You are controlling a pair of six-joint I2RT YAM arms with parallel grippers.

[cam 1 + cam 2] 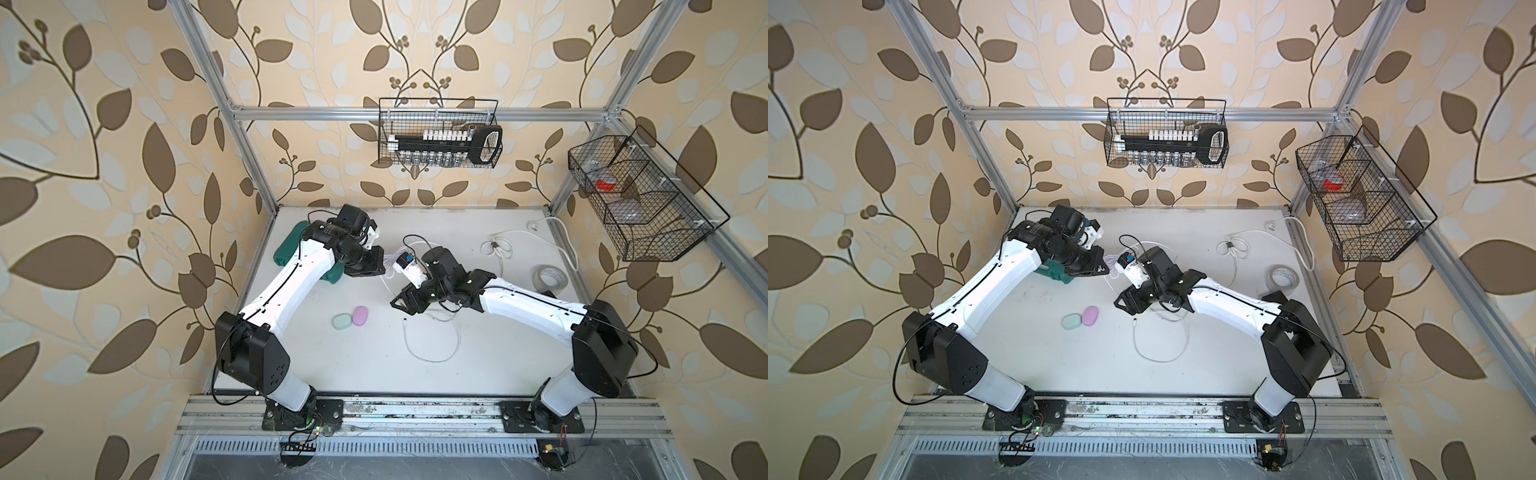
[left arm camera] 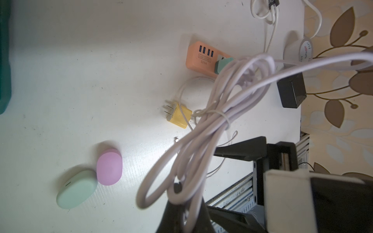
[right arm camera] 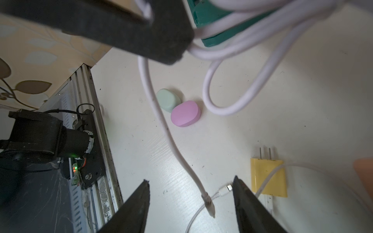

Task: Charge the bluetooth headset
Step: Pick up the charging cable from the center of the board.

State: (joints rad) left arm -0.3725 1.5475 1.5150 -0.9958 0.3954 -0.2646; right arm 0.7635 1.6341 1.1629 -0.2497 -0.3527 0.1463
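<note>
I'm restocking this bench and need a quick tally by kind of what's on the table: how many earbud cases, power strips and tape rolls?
Earbud cases: 2 (green case, pink case)
Power strips: 1 (orange power strip)
Tape rolls: 1 (tape roll)
Total: 4

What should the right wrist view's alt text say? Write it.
The right gripper, jaws open, frames the plug end of a white cable. On the white table beyond lie a yellow charger, a pink case and a mint case beside it.
</note>
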